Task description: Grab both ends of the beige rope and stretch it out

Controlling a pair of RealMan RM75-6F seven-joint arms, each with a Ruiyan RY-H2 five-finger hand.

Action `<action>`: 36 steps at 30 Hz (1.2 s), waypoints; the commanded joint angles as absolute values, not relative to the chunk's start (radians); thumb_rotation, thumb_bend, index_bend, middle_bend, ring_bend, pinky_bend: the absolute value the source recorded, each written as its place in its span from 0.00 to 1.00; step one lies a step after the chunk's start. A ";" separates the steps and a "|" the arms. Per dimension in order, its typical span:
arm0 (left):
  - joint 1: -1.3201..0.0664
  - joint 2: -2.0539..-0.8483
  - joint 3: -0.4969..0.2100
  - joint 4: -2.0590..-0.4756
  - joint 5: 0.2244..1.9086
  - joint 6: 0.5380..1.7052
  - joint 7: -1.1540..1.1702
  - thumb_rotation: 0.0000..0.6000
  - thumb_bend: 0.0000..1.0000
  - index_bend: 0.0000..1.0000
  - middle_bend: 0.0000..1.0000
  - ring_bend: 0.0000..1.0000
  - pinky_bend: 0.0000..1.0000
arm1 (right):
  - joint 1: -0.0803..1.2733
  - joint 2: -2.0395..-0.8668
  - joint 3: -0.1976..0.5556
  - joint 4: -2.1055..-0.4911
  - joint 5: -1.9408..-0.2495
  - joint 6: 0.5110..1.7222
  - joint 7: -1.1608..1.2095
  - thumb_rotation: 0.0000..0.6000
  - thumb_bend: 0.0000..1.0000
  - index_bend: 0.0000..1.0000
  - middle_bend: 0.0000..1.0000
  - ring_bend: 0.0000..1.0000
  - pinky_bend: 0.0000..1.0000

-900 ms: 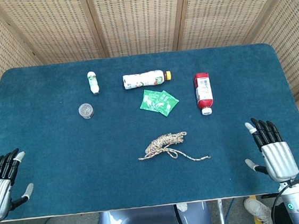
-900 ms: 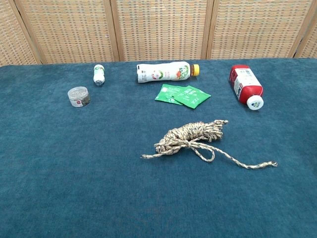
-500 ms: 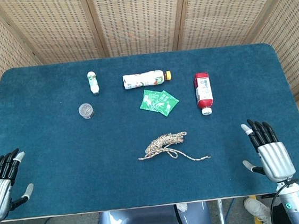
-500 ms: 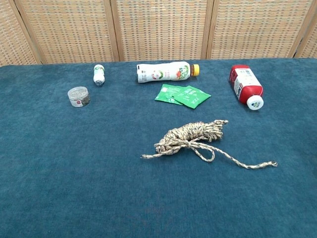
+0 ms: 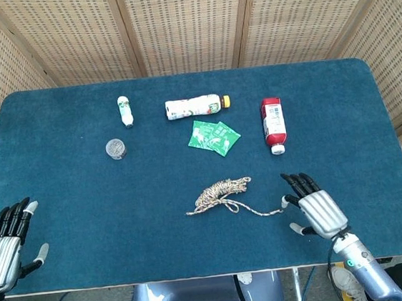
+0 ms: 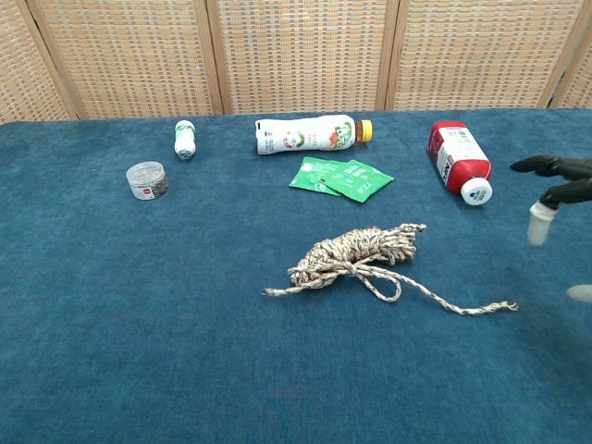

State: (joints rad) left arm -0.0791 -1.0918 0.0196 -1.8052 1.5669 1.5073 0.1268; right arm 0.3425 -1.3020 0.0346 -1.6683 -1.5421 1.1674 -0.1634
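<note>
Rope (image 5: 222, 193) (image 6: 356, 254): bundled, table (image 5: 76, 192) centre; one loose end trails right, other short end points left. Right hand (image 5: 313, 208) (image 6: 555, 190): fingers spread, holding nothing, just right of trailing rope end, not touching. Left hand (image 5: 5, 239): fingers apart, empty, at table's near-left edge, well apart from rope. Beyond rope: green sachets (image 5: 213, 137), white bottle (image 5: 195, 106), red bottle (image 5: 274, 124), small bottle (image 5: 125, 111), jar (image 5: 116, 148).
</note>
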 commanded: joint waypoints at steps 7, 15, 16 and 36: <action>-0.088 -1.111 0.008 -1.808 1.533 1.479 0.167 1.00 0.36 0.00 0.00 0.00 0.00 | 0.443 -1.424 0.072 -1.628 -1.385 0.997 -0.283 1.00 0.27 0.44 0.00 0.00 0.00; -0.092 -1.125 0.007 -1.812 1.524 1.465 0.198 1.00 0.36 0.00 0.00 0.00 0.00 | 0.488 -1.497 0.089 -1.557 -1.290 0.946 -0.376 1.00 0.30 0.44 0.00 0.00 0.00; -0.093 -1.127 0.006 -1.812 1.523 1.463 0.202 1.00 0.36 0.00 0.00 0.00 0.00 | 0.492 -1.502 0.090 -1.550 -1.282 0.944 -0.383 1.00 0.30 0.44 0.00 0.00 0.00; -0.098 -1.138 0.010 -1.821 1.516 1.443 0.229 1.00 0.36 0.00 0.00 0.00 0.00 | 0.517 -1.523 0.074 -1.496 -1.214 0.936 -0.407 1.00 0.36 0.49 0.00 0.00 0.00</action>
